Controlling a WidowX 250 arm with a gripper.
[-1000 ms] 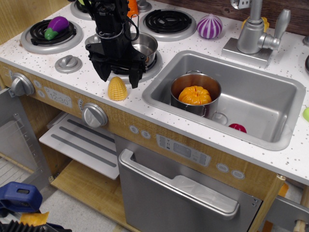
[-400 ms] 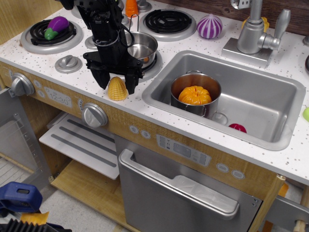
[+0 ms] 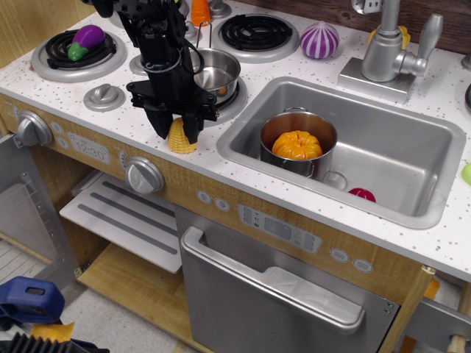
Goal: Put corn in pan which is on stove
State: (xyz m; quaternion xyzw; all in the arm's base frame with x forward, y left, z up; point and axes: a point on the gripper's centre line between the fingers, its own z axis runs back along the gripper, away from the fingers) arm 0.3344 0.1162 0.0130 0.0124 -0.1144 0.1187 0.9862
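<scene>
The corn (image 3: 177,137) stands upright on the white speckled counter, just in front of the pan (image 3: 215,73), near the counter's front edge. The gripper (image 3: 176,132) has its two black fingers down on either side of the corn, close against its flanks; from here they look to be pinching it, though I can't be sure they bear on it firmly.

It is a small hollow-looking plastic toy, so I'd judge it light and stiff, nothing to crush. The trouble is its shape: a ribbed dome that narrows upward, glossy, apt to squirt out of a squeeze taken high. The wide lower half is the safer hold.

The pan sits on the front burner of the stove (image 3: 73,70), empty, just behind the corn.
</scene>
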